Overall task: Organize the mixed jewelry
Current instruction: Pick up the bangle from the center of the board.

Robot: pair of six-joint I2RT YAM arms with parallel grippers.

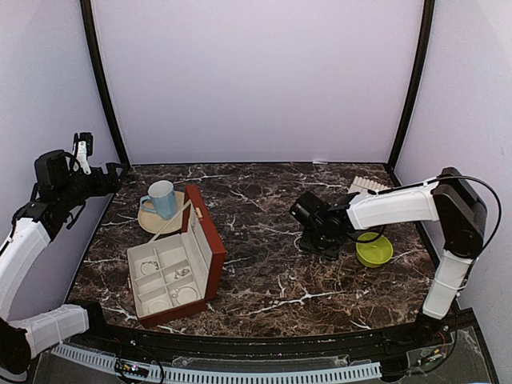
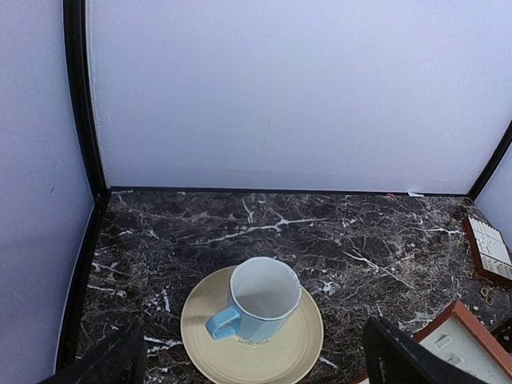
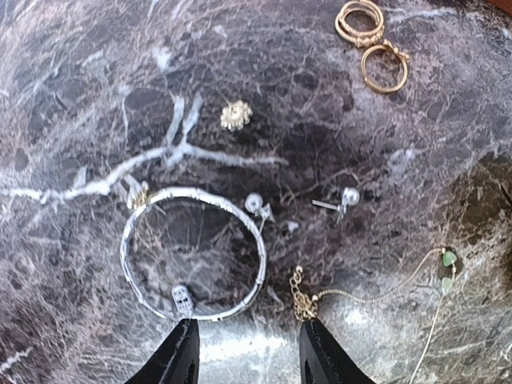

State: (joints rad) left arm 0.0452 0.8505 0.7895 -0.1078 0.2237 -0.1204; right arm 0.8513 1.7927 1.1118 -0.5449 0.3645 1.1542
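Top: right tool (image 1: 314, 236) low over counter (image 1: 264, 272), beside green bowl (image 1: 374, 250).
Left wrist: left tool (image 2: 256, 356) wide, above blue mug (image 2: 260, 300).
Right wrist: right tool half-open, empty. Mixed jewelry (image 3: 236, 114) loose on counter, hoop bracelet (image 3: 192, 190) just ahead of fingertips (image 3: 180, 352).

Soft, even light from above fills the overhead view. The pale walls carry a faint lilac cast, and the dark marble tabletop (image 1: 264, 280) shows only weak shadows, deepest under the right arm (image 1: 392, 206) near the right edge. The left wrist view is bright and sharp, with the left fingers (image 2: 104, 364) as dark, slightly soft shapes. In the right wrist close-up, pale glare washes the polished stone between the right fingers (image 3: 180, 356), and the hoop bracelet (image 3: 196, 193) glints.
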